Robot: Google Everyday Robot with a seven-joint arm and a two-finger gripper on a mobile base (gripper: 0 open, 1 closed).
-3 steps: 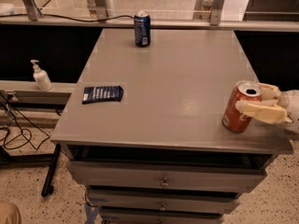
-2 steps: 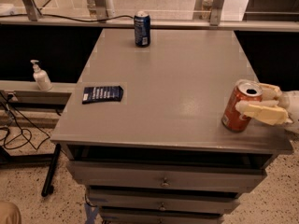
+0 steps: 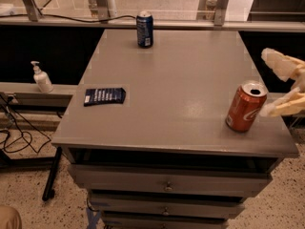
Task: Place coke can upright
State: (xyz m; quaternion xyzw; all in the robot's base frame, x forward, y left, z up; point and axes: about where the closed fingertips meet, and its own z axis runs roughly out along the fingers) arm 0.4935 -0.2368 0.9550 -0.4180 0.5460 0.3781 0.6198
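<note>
Camera view: red-orange aluminium coke can [image 3: 245,107] w/ white script and silver pull-tab top now stands on its base at the near right corner of the grey desk [image 3: 181,80], close to the right and near edges. It looks upright, maybe a slight lean; hard to tell.

Change vs 1.0 s and 0.7 s ago: the pale gripper [image 3: 266,85] was already partly open beside the can then; now its fingers [image 3: 281,63] are spread wide apart and hold nothing. Upper one sits up and off to the right of the can, lower one is level w/ the can's body, tip just beside or grazing its right side; can't tell which. The can has barely shifted. Judgement: can is released and standing by itself, so the task is prob. all but done. Risk left is the lower finger nudging the can as the arm pulls away.

Containers:
- Coke can: tab hole open, contents not visible.
- Dark blue drink can [image 3: 144,28]: upright at the far edge of the desk, well apart from the coke can; contents unknown.
- White pump bottle [image 3: 42,78]: on a ledge left of the desk.
- Grey drawers [image 3: 167,185] below the desk top: fronts closed, insides hidden.

Also a dark blue flat packet [image 3: 104,96] lying on the desk's left side.
</note>
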